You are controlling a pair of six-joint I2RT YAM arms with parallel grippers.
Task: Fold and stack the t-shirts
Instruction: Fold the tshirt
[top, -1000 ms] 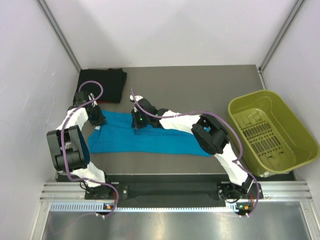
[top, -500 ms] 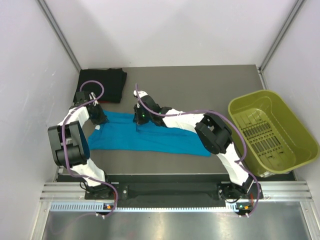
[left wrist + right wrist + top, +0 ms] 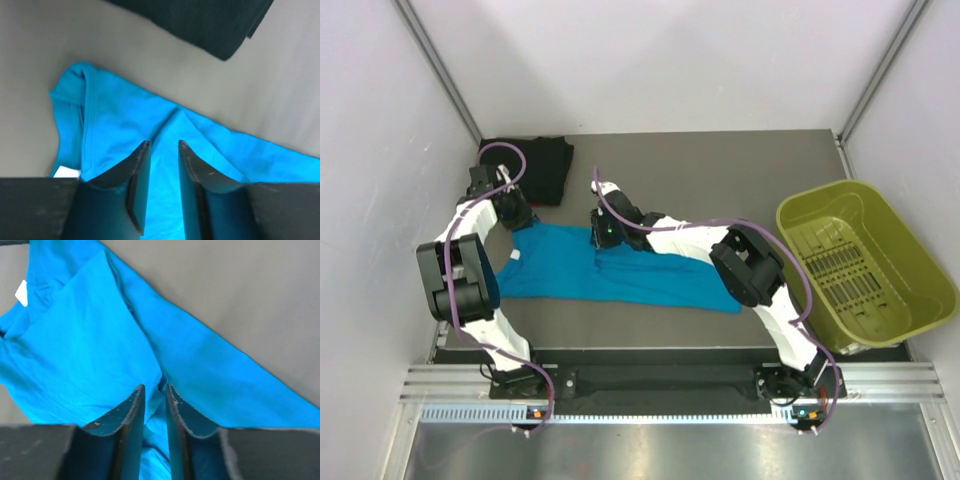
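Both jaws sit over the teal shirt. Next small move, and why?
Probably lift both straight up. The left gripper and right gripper show jaws parted, seemingly no cloth pinched, and the teal shirt lies flat in a long folded strip; rising clear first avoids dragging it.

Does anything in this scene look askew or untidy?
Yes, mildly. The teal shirt lies slanted across the table, and its folded layers do not line up: a raised crease shows near its far edge. The black shirt is folded neatly.
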